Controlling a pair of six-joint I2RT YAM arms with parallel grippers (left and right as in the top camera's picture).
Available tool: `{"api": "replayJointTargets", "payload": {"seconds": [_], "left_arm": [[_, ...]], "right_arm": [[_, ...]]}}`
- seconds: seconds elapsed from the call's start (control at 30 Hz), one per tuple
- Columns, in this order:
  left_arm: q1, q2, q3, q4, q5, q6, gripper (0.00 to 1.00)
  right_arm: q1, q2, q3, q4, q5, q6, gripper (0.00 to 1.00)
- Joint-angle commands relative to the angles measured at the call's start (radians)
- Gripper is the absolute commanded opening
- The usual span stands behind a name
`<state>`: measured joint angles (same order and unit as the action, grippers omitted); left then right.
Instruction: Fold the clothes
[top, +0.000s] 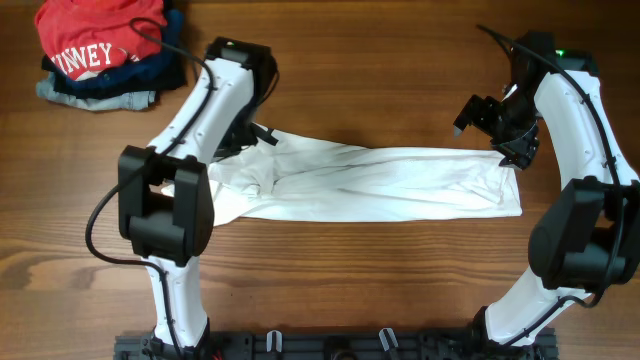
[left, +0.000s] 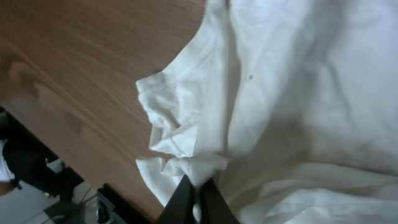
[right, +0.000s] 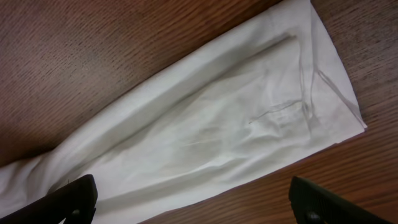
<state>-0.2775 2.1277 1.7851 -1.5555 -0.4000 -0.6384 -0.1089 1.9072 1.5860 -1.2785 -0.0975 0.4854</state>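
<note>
White T-shirt (top: 380, 185) lies as a long folded band across the middle of the desk (top: 400, 60). Left hand (left: 198, 186) clenched on a bunched fold at its left end. Right hand (right: 191, 190) spread wide, grasping nothing, above the right end. Red shirt (top: 100, 40) tops a folded pile, far-left corner.

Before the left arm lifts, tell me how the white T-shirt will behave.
The white T-shirt will probably hang limp: it bunches into soft wrinkles where the left gripper pinches it. It looks thin and light, so likely easy to lift. On the smooth wooden table the rest should drag along.
</note>
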Motion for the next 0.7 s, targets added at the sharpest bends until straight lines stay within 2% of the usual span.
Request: {"api": "replayJointTargets", "payload": {"seconds": [0.0, 0.07, 0.13, 0.23, 0.3, 0.37, 0.4, 0.43, 0.47, 0.5, 0.53, 0.6, 0.67], "left_arm": [[0.050, -0.021, 0.001, -0.059, -0.017, -0.021, 0.11], [0.063, -0.021, 0.001, -0.104, -0.017, -0.020, 0.12], [0.072, -0.021, 0.001, -0.130, -0.009, 0.015, 0.09], [0.078, -0.021, 0.001, -0.125, -0.001, 0.032, 0.08], [0.075, -0.021, 0.001, -0.069, 0.047, 0.041, 0.08], [0.061, -0.021, 0.001, 0.107, 0.367, 0.264, 0.15], [0.058, -0.020, 0.001, 0.154, 0.483, 0.330, 0.17], [0.052, -0.018, 0.001, 0.203, 0.612, 0.374, 0.11], [0.047, -0.016, 0.001, 0.219, 0.649, 0.373, 0.04], [0.037, -0.011, -0.004, 0.227, 0.662, 0.373, 0.04], [0.030, -0.007, -0.014, 0.230, 0.661, 0.374, 0.04], [0.017, -0.006, -0.067, 0.256, 0.661, 0.373, 0.04], [0.023, -0.006, -0.166, 0.330, 0.661, 0.371, 0.04]], "right_arm": [[0.005, 0.002, -0.003, -0.010, -0.016, 0.015, 1.00], [0.011, 0.002, -0.003, -0.010, -0.016, 0.014, 1.00], [0.019, 0.002, -0.003, -0.009, -0.016, 0.014, 1.00], [0.021, 0.002, -0.003, -0.009, -0.016, 0.012, 0.99], [0.024, 0.002, -0.003, 0.002, -0.016, 0.010, 1.00], [0.048, 0.002, -0.003, 0.016, -0.088, -0.083, 0.99], [0.060, 0.002, -0.003, 0.022, -0.119, -0.112, 0.99], [0.082, 0.002, -0.003, 0.030, -0.150, -0.154, 0.82], [0.103, 0.002, -0.003, 0.037, -0.156, -0.178, 0.52], [0.126, 0.002, -0.005, 0.049, -0.155, -0.182, 0.16], [0.137, 0.002, -0.007, 0.059, -0.155, -0.179, 0.05], [0.176, 0.002, -0.038, 0.109, -0.130, -0.162, 0.04], [0.177, 0.002, -0.088, 0.122, -0.059, -0.085, 0.04]]}}
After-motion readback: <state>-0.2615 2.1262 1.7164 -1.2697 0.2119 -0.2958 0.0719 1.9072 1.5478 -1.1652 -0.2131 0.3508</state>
